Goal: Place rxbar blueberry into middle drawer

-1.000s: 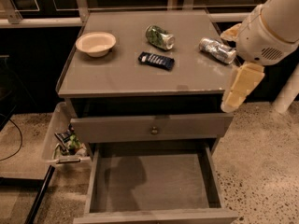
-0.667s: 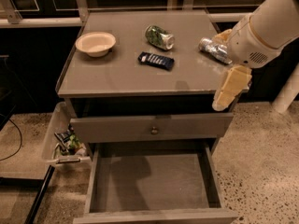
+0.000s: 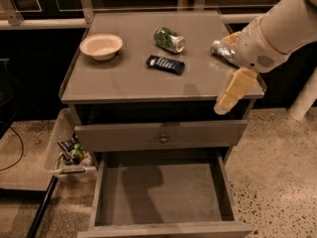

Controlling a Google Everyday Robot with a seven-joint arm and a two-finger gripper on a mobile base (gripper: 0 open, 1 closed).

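I see the rxbar blueberry (image 3: 165, 64) in dark navy with pale lettering on the flat grey tabletop (image 3: 124, 81) — around it sit a green can (image 3: 168, 38), a silver can (image 3: 223, 51) and a cream bowl (image 3: 101, 45). The middle drawer (image 3: 158, 195) is plain grey inside. My gripper (image 3: 225, 102) — pale yellow under the white arm (image 3: 277, 29) — hangs at the table's right front edge. The floor (image 3: 277, 172) is speckled beige.

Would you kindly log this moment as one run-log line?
gripper: at right front edge of tabletop, apart from bar | rxbar blueberry: lying on tabletop | middle drawer: open, bar not inside
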